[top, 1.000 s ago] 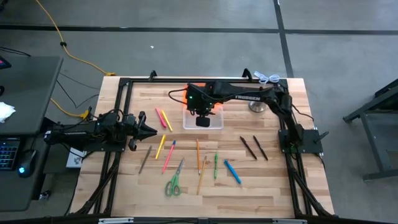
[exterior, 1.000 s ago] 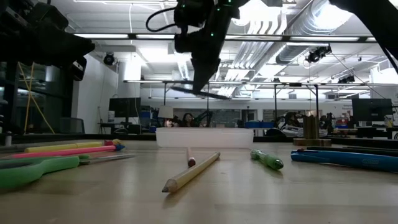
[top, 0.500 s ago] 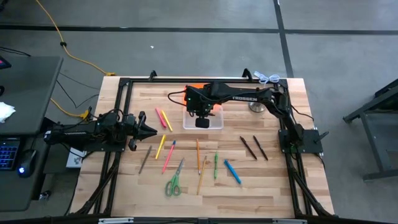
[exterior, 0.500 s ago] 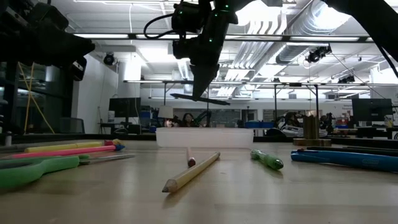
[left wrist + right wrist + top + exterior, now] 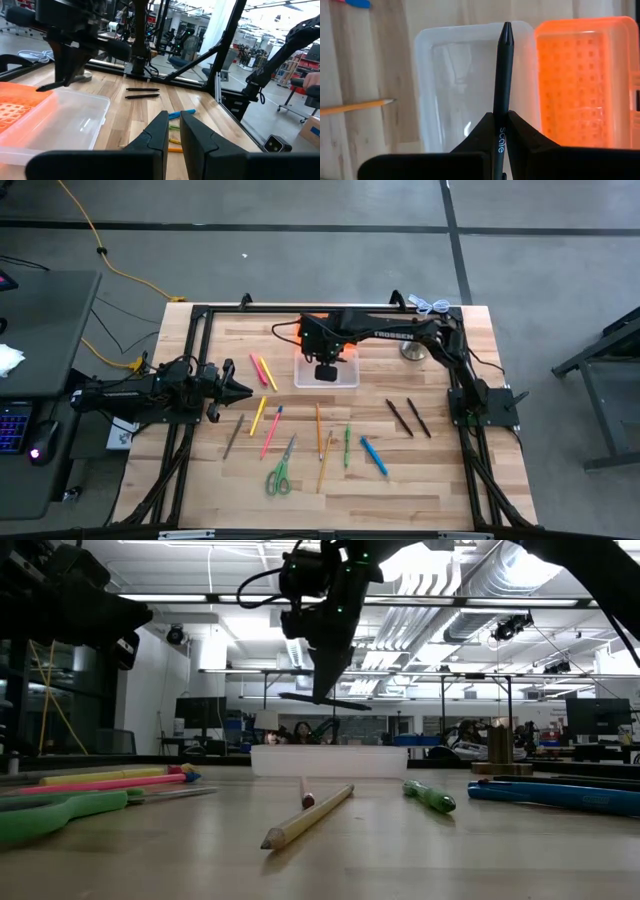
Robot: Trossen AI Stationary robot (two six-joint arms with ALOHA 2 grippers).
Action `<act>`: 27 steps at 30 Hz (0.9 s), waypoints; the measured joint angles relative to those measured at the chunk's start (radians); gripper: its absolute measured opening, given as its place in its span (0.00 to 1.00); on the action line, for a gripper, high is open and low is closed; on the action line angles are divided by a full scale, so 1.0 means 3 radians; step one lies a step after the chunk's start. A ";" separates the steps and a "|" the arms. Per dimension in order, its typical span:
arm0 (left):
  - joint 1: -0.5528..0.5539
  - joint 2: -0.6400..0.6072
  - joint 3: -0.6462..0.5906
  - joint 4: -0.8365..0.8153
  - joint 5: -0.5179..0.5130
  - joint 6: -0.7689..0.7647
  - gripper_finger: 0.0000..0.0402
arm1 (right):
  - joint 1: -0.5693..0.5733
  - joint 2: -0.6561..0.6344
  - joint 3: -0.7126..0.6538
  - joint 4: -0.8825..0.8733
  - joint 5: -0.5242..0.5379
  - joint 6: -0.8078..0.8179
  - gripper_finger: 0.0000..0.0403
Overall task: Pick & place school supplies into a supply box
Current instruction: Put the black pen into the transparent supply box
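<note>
My right gripper [image 5: 324, 688] hangs over the supply box, a clear tray [image 5: 327, 372] [image 5: 450, 85] with an orange lid [image 5: 580, 85] open on its far side, and is shut on a dark pen [image 5: 325, 701]. The other supplies lie flat nearer: pink and yellow pens [image 5: 262, 370], green-handled scissors [image 5: 280, 472], pencils [image 5: 320, 430], a green marker [image 5: 347, 445], a blue marker [image 5: 373, 455] and two dark pens [image 5: 408, 418]. My left gripper [image 5: 246, 390] [image 5: 171, 131] waits slightly open above the table's left side. My right gripper pinches the dark pen near the middle of its barrel [image 5: 501, 131] between its two fingers, coming from above and pointing down, the fingers across the pen. The pen is lifted clear and lies about level over the clear tray, its tip [image 5: 506, 26] free.
A silvery bell-like object [image 5: 411, 352] stands right of the box near the right arm's base. A black frame [image 5: 200, 310] runs round the tabletop. Bare wood lies between the box and the row of supplies, and along the near edge.
My right gripper has sunk a little toward the box with the dark pen, and the pen, tilted before, now lies closer to level. The left arm and the supplies on the table have kept still.
</note>
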State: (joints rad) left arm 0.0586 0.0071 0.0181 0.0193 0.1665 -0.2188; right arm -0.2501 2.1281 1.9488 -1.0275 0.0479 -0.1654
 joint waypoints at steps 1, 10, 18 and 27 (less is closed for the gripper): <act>0.0000 0.0000 0.0000 0.0000 0.0000 0.0000 0.19 | -0.0010 0.0000 0.0000 0.0000 0.0007 0.0000 0.03; 0.0000 0.0000 0.0000 0.0000 0.0001 -0.0086 0.19 | -0.0082 0.0013 0.0000 0.0004 0.0009 -0.0047 0.03; 0.0000 0.0000 0.0000 0.0000 0.0002 -0.0086 0.19 | -0.0083 0.0174 0.0000 0.0022 0.0013 -0.0076 0.03; 0.0000 0.0000 0.0000 0.0000 0.0002 -0.0086 0.19 | -0.0085 0.0338 0.0000 0.0068 0.0015 -0.0089 0.03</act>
State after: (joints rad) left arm 0.0586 0.0071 0.0181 0.0192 0.1671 -0.2447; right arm -0.2756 2.2294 1.9488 -1.0071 0.0525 -0.1921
